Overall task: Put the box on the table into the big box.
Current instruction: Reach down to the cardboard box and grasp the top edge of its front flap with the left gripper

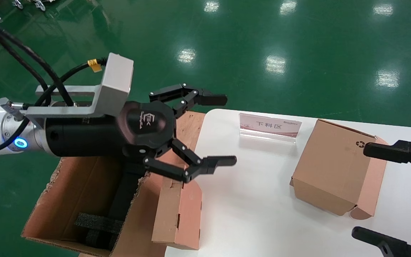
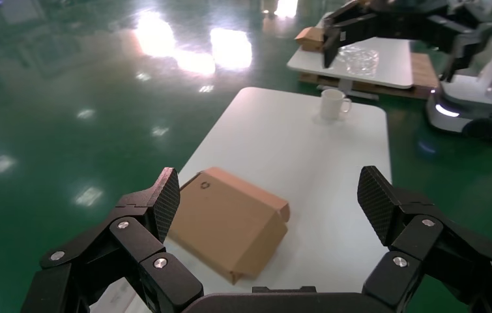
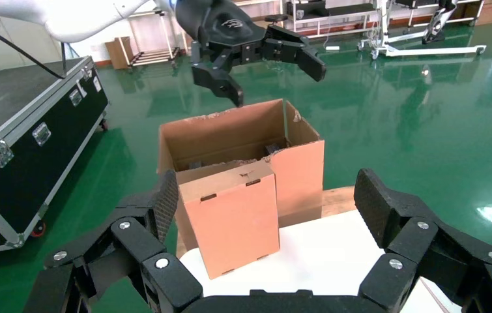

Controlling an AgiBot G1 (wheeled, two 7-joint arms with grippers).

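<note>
The box point(image 1: 178, 214), a small brown carton with tab slots, stands at the left edge of the white table point(image 1: 255, 200), against the big box's wall. In the right wrist view the box point(image 3: 230, 218) is slightly tilted. The big box point(image 1: 77, 192) stands on a wooden platform beside the table, with black foam point(image 1: 95, 225) inside. My left gripper point(image 1: 223, 130) is open and empty, hovering above the big box's near wall and the table edge. My right gripper point(image 1: 362, 191) is open and empty at the table's right, next to the recycling-mark carton point(image 1: 334, 167).
A red-and-white sign point(image 1: 270, 126) stands at the table's far edge. The left wrist view shows a white mug point(image 2: 332, 104) at the table's end and another robot point(image 2: 477, 98) beyond. A black flight case point(image 3: 21, 130) stands on the green floor past the big box point(image 3: 230, 134).
</note>
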